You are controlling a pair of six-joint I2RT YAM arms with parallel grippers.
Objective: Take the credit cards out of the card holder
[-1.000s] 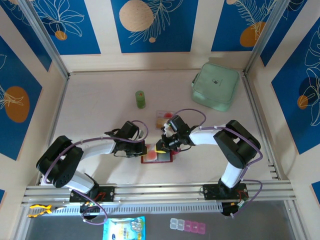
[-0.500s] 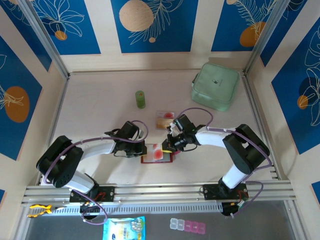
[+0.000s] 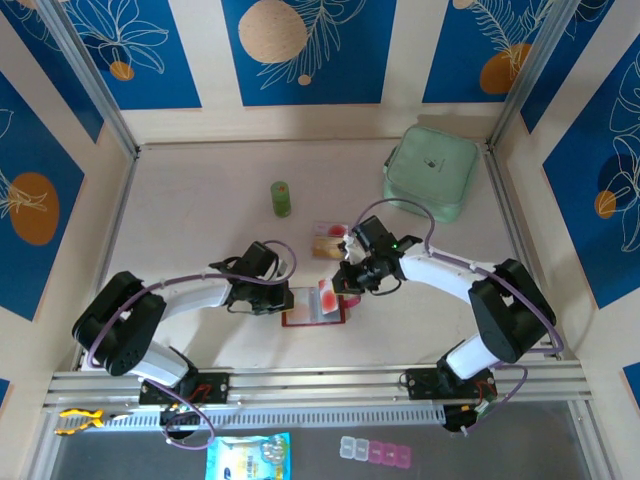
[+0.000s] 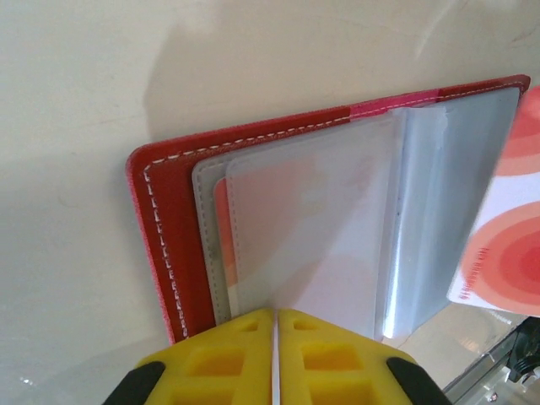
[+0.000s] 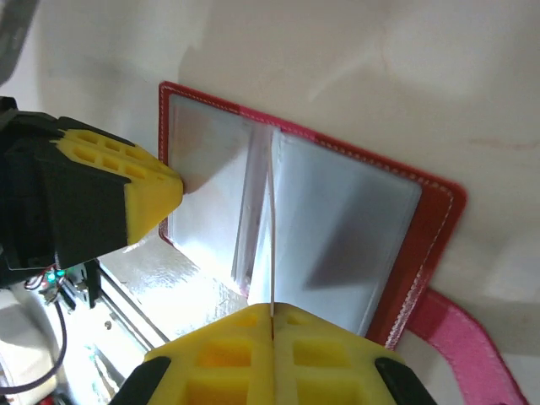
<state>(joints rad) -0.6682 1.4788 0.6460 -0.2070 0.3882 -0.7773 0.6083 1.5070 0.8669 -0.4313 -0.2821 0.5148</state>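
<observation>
- Meanwhile, the wallet (image 4: 164,245) is lying open on the table (image 3: 200,230), its clear pockets (image 4: 312,228) facing up.
- The left gripper (image 4: 275,333) is bearing on the wallet's edge, fingers pressed together.
- The right gripper (image 5: 272,333) is pinching a white card (image 4: 498,245) with red circles over the open wallet.
- A second card (image 3: 326,241) is lying just beyond the wallet.

Left arm (image 3: 190,292) and right arm (image 3: 440,270) were the same build, with white shells on the links and black joint housings. Thin purple cables (image 3: 395,201) looped along each. Black bases (image 3: 185,385). Left pincer (image 4: 275,321) and right pincer (image 5: 272,316) had yellow fingers (image 4: 211,363) moulded with square recesses, on black carriers. Small green light (image 3: 397,240) on the right wrist.
</observation>
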